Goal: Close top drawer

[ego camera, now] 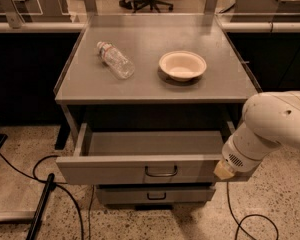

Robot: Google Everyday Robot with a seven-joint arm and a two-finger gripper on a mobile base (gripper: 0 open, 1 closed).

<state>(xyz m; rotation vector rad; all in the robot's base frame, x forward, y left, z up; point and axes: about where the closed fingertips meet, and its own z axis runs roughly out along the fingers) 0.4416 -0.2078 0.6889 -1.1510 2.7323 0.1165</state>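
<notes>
Gripper (223, 170) low on the right, at the end of the thick white arm (275, 126), right up against the right end of the top drawer's front panel; touching or just beside, cannot tell which. Open or closed: cannot tell, hidden by the wrist from this angle.

Top drawer (115, 170) pulled well out toward the near side, nothing visible inside, grey floor in plain sight. Small curved wire handle (161, 172) at the centre of its front, left of the gripper and apart from it. Just below, a narrower drawer (125, 194) pushed in, with a like handle.

Above, on the cabinet top (230, 86): a clear plastic bottle (115, 60) lying on its side at the far left, a pale bowl (182, 65) upright to its right, the two well apart. Black cables (20, 171) on the speckled floor at the near left.

Step in hand, by the look of it: pushing the drawer in, closing already begun. Next move calls for a straight, level shove toward the far side. Worth noting the off-centre contact at the right end: likely to skew the drawer on its runners, so better to press steadily or shift leftward toward the handle first.
</notes>
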